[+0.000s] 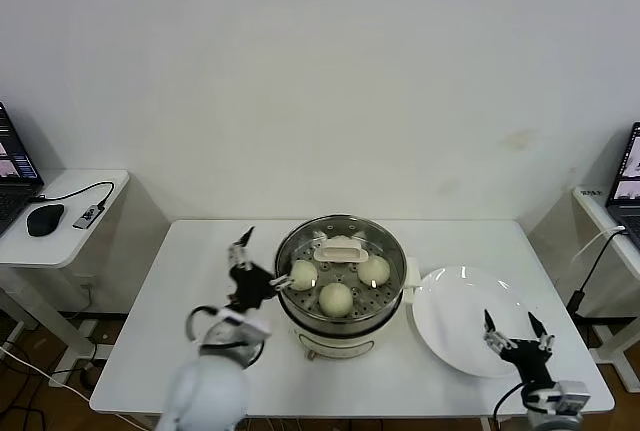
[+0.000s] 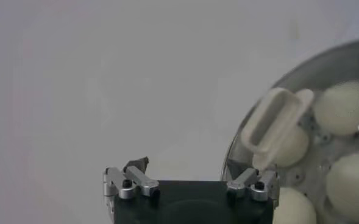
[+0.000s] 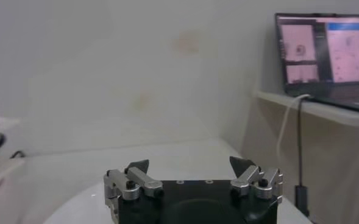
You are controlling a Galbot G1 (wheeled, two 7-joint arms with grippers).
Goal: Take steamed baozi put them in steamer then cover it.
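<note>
The steamer [image 1: 341,296] stands mid-tabletop [image 1: 180,351] with the cover [image 1: 341,249] on it and the steamed baozi [image 1: 336,298] inside on the perforated floor. The white plate [image 1: 465,326] beside it lies bare. The left gripper [image 1: 257,259] hangs wide-jawed at the steamer's rim, and the right gripper [image 1: 515,329] waits wide-jawed over the plate's near edge.

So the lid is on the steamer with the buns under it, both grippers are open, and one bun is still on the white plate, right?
Not quite: the white plate is bare in the head view. The lid covers the steamer with the buns inside; left gripper and right gripper are open.
</note>
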